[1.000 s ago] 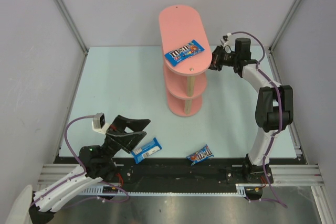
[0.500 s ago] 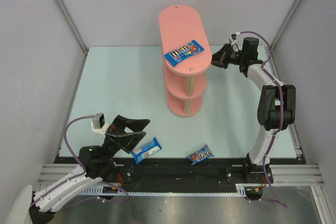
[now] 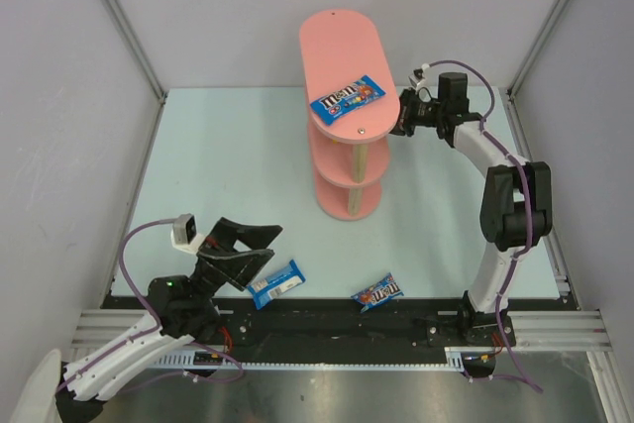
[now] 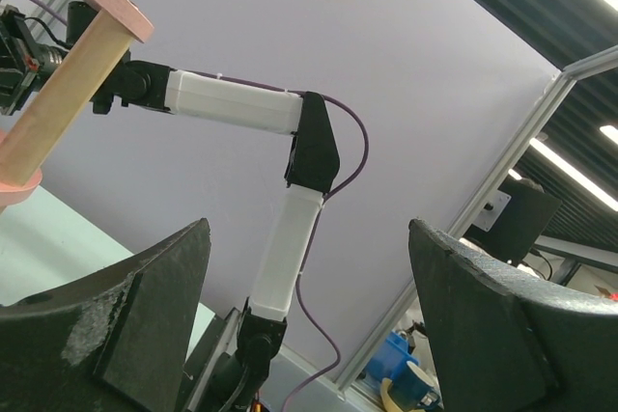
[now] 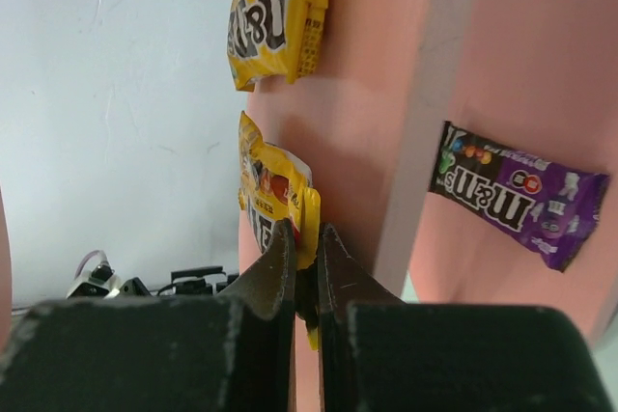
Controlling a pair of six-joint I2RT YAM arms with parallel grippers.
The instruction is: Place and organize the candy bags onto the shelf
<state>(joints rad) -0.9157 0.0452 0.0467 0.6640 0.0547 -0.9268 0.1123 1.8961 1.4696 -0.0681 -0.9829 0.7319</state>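
Clearly the work belongs to the right arm. On the table the shelf stands toward the far edge. The right gripper reaches in at its right edge, just under the top board.

In the right wrist view its jaws are pinched shut on the edge of a yellow packet. That packet lies against the rim of the pink middle board, beside its pale front edge. A second yellow packet sits further along the same board, and a purple packet rests on the board below.

The left gripper hovers spread wide and empty over the table's near left corner.

To finish well, I judge the held packet should be:
- carried further in from the rim until it lies flat
- kept apart from its yellow neighbour
- kept clear of the front edge

The jaws should then part fully and back straight out, so the packet is not dragged off.

A blue packet lies at the top board's near end. Another blue packet and a third blue packet wait along the table's near edge.
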